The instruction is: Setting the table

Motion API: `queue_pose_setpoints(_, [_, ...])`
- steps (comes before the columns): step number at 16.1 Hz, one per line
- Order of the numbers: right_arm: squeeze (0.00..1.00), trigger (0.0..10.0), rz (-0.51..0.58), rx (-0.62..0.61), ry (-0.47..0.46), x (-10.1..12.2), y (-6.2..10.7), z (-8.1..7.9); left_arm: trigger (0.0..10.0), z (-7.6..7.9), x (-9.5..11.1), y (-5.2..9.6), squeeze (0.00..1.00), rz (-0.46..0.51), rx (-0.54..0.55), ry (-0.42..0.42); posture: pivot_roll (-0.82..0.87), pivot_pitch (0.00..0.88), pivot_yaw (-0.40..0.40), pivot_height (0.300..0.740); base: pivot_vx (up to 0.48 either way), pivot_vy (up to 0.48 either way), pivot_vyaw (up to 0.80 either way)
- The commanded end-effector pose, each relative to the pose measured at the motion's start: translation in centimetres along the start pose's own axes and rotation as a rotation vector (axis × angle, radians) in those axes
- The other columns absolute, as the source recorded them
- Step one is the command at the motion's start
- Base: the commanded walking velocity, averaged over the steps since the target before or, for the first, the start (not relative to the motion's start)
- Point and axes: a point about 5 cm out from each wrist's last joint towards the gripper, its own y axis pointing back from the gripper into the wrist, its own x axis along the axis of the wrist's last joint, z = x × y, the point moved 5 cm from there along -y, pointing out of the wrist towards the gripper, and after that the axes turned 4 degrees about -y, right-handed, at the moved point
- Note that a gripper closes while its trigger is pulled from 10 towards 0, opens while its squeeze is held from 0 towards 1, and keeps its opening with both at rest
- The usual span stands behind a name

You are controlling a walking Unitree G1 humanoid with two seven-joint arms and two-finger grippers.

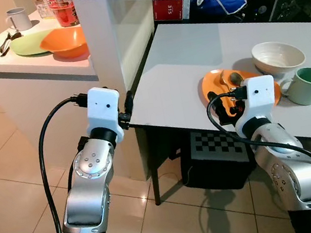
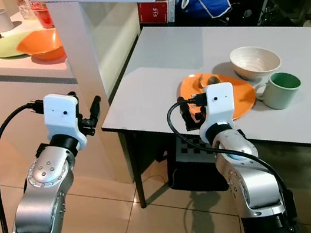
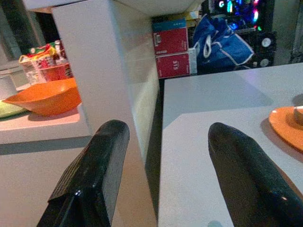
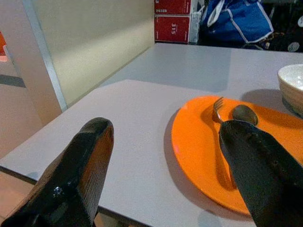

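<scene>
On the grey table point(image 1: 181, 58) in front of you sits an orange plate point(image 4: 199, 146), with a white bowl point(image 1: 277, 57) just behind it and a green mug point(image 1: 304, 85) to its right. Your right gripper point(image 4: 165, 165) hovers over the near edge of the plate, fingers spread wide with nothing between them. From the head views the wrist housing hides much of the plate; the right wrist view gives you what they miss: a fork point(image 4: 218, 113) and a spoon point(image 4: 244, 113) lying side by side on the plate.

Your left gripper point(image 3: 165, 179) is raised at the table's near left corner, beside the white pillar point(image 1: 104, 41), fingers likewise wide apart and empty. Its wrist view looks past the pillar along the tabletop to red boxes point(image 3: 170, 49) and a blue bag point(image 3: 222, 47) beyond.

The head views show you the counter point(image 1: 9, 63) to the left, carrying an orange bowl point(image 1: 65, 42), a green plate point(image 1: 27, 44) with cutlery resting beside it, a grey mug point(image 1: 19, 19) and a red cup point(image 1: 65, 12).
</scene>
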Motion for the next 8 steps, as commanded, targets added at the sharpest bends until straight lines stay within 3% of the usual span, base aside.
queue_pose_setpoints(1, [0.0,10.0,0.016,-0.016,-0.011,0.49,0.18,0.43,10.0,0.12,0.78,0.01,0.0,0.031,-0.012,0.005,-0.02,0.0,-0.018,0.74,0.304,0.0,-0.55])
queue_pose_setpoints(6, [0.0,10.0,0.03,-0.028,-0.022,0.77,0.29,0.79,10.0,0.26,0.77,-0.07,0.0,0.031,-0.02,0.009,-0.03,0.0,-0.011,0.74,0.313,0.0,-0.76])
queue_pose_setpoints(8, [0.0,10.0,0.038,-0.009,0.002,0.99,0.18,0.45,10.0,0.27,0.85,-0.28,0.0,0.034,-0.019,0.01,-0.03,0.0,-0.015,0.74,0.315,0.0,0.0])
